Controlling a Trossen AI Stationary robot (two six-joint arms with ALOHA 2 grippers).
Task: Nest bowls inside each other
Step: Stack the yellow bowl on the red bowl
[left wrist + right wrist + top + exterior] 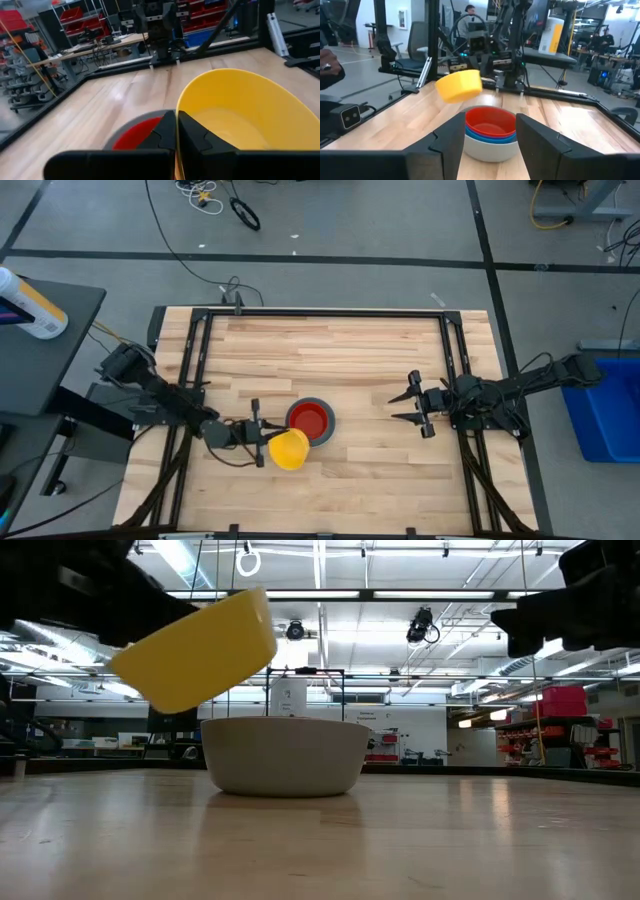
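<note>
A grey bowl [322,432] stands on the wooden table near its middle. Inside it sits a red bowl [490,122] with blue rims [490,137] showing just below the red one. A yellow bowl [289,448] hangs tilted in the air just beside this stack, on its near-left side, with my left gripper [262,434] shut on it. In the low view the yellow bowl [200,648] is above the grey bowl's [285,755] rim. My right gripper [412,406] stands open to the right of the stack, pointing at it, with nothing between its fingers. My left gripper pinches the yellow bowl's rim [176,107] on its far side. One finger [196,140] is inside the bowl and the other [162,134] outside its wall. The fingers come in level from the table's left. The bowl is lifted clear and tilted.
Black frame rails [195,350] run along the table's left, far and right sides. Bare wood lies on the far and near sides of the stack. A white bottle [30,305] stands on a side stand off the table's left. People show in the room beyond [470,10].
</note>
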